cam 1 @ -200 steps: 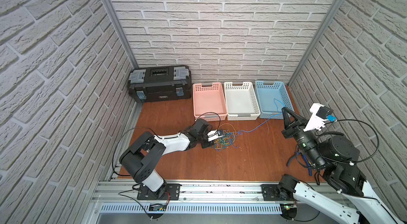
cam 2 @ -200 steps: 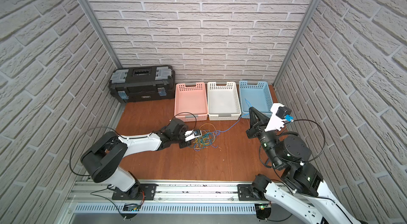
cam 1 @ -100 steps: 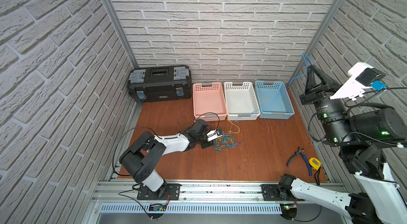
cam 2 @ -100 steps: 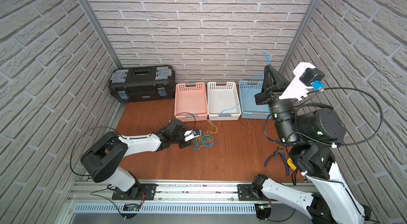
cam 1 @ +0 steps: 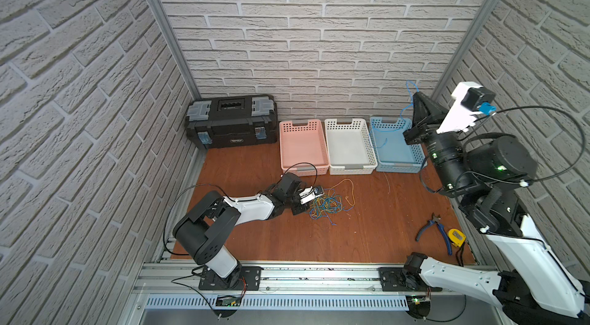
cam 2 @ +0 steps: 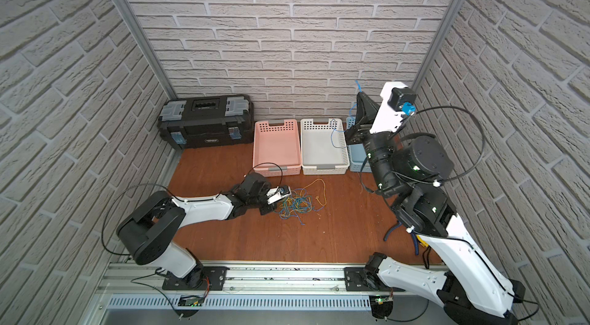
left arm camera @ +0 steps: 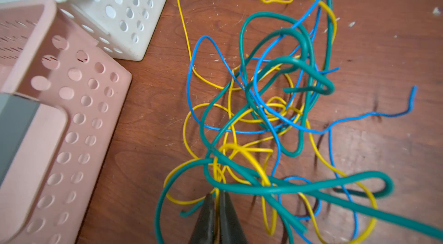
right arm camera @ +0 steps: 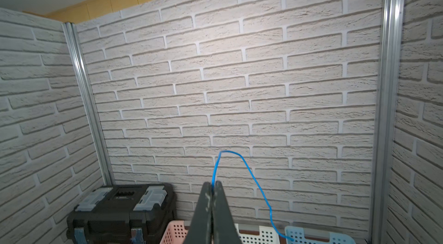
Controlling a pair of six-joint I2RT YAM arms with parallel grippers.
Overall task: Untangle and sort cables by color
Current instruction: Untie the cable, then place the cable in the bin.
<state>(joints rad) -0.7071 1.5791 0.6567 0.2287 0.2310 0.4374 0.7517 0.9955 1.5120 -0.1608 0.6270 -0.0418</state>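
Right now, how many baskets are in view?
3, in a row at the back wall: pink basket beside the toolbox, white basket in the middle, blue basket farthest from it. None hidden.

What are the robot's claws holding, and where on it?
The right gripper pinches a blue wire near one end; the rest hangs toward the blue basket. Whether the left gripper grips the tangle is unclear.

cables (left arm camera: 271,108) showing smooth, glossy plastic sheathing. tabletop (left arm camera: 148,115) looking like reddish wood, scuffed, faintly shining. pink basket (left arm camera: 72,123), white basket (left arm camera: 119,15) appearing matt perforated plastic. toolbox (cam 1: 231,128) looking matt black plastic. walls (cam 1: 319,36) showing rough brick texture. rail (cam 1: 303,275) gleaming as brushed metal.
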